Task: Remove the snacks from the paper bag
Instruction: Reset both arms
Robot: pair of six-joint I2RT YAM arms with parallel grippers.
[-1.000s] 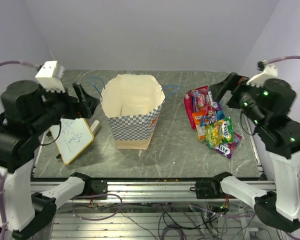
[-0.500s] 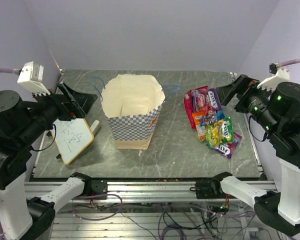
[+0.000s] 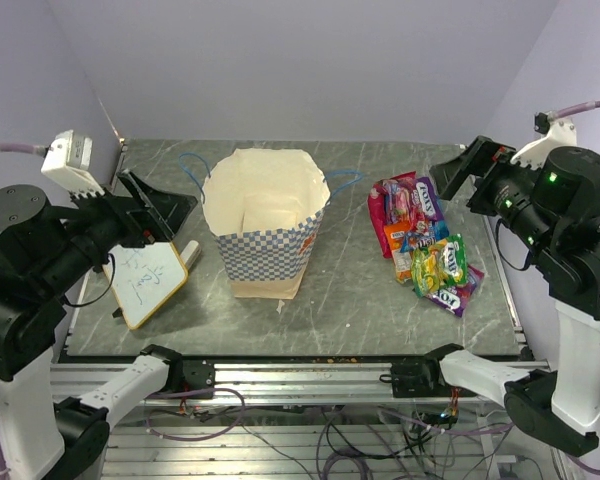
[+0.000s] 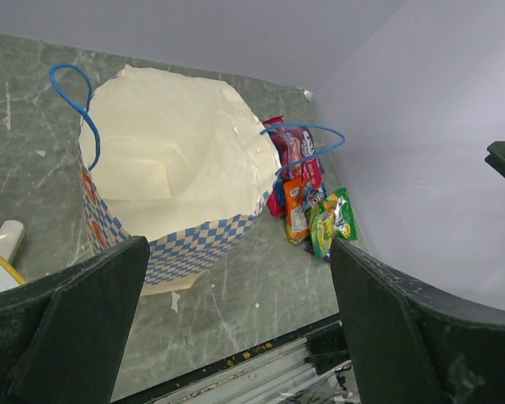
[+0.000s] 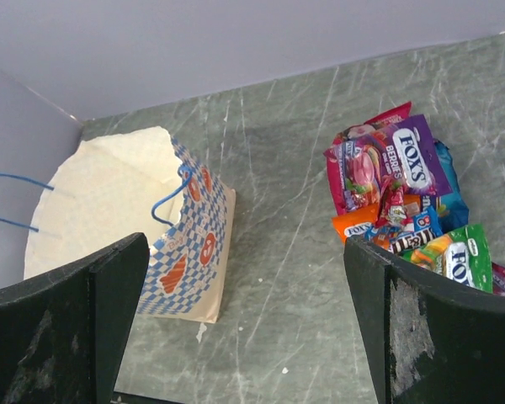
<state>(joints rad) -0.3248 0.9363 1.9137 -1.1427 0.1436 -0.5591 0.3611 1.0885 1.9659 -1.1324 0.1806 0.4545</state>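
Observation:
The paper bag (image 3: 265,220) stands upright mid-table with its mouth open, showing only its bare cream inside (image 4: 168,160). Its checkered side with orange prints faces the right wrist view (image 5: 189,252). The snacks (image 3: 425,245) lie in a heap on the table to the right of the bag, with pink, purple, orange, blue and green packets (image 5: 400,198) (image 4: 307,202). My left gripper (image 3: 160,205) hangs open, raised left of the bag, nothing between its fingers (image 4: 240,286). My right gripper (image 3: 458,170) is open too, raised above the far right side of the heap (image 5: 246,278).
A yellow-edged whiteboard (image 3: 148,278) lies at the left with a small white object (image 3: 190,252) beside it, under the left arm. The table's metal front rail (image 3: 300,375) runs along the near edge. Walls close in behind and on both sides.
Both arms have barely moved. Bag and snacks have not moved.

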